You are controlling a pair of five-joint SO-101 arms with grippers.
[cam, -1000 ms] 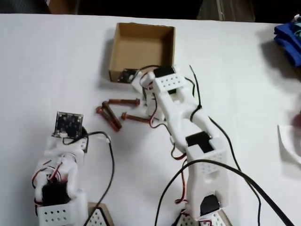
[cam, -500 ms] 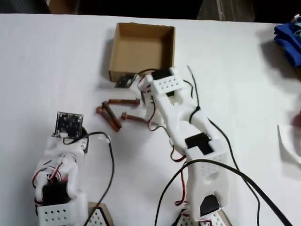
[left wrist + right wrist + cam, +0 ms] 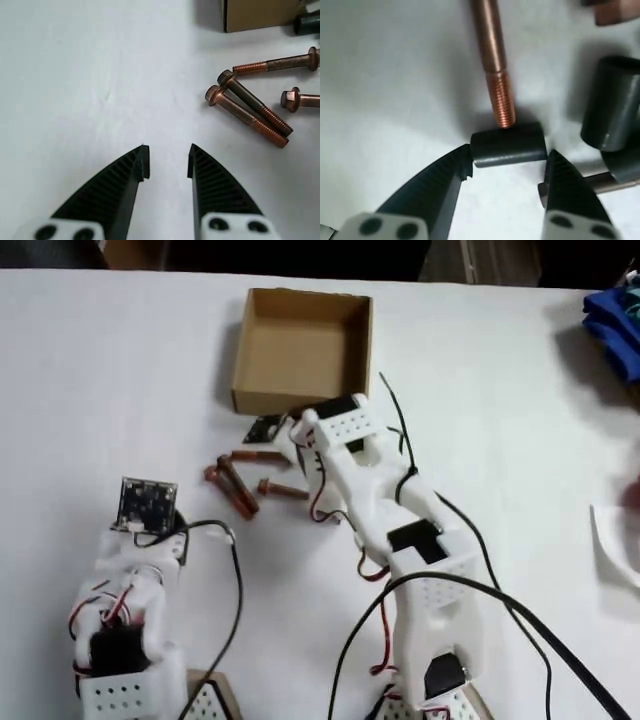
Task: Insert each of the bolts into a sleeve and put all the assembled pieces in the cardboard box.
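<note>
Step in hand: pick-up of a sleeve. Nothing is assembled yet, and the box [image 3: 300,400] looks bare inside.

The right gripper [image 3: 508,164] sits low over the desk [image 3: 75,75], just in front of the box. Its fingers are apart, one at each end of a dark sleeve [image 3: 509,145] that lies on its side. We see no firm contact. A bolt [image 3: 492,55] lies with its threaded tip touching the sleeve's side, not in the bore.

The left gripper [image 3: 168,155] hangs well out from the box, fingers apart, holding nothing.

Next move, as we judge it:
- The right fingers close on the sleeve and lift it.
- Closing end-on would cap the bore, so a wrist turn to grip across the barrel looks wise.
- The touching bolt may get nudged.
- The left arm must then fetch a bolt for the insertion.

Count:
- Box: one.
- Bolts: at least five, all in front of the box. These are a long bolt [image 3: 275,62] nearest it, a pair [image 3: 250,120] side by side farther out, a fourth bolt [image 3: 302,99] to the right of the pair, and a fifth by the right gripper's right finger.
- Sleeves: two certain, counting a second sleeve [image 3: 612,102] beside the first. A further dark shape [image 3: 625,167] next to them may be a third; we cannot tell.
</note>
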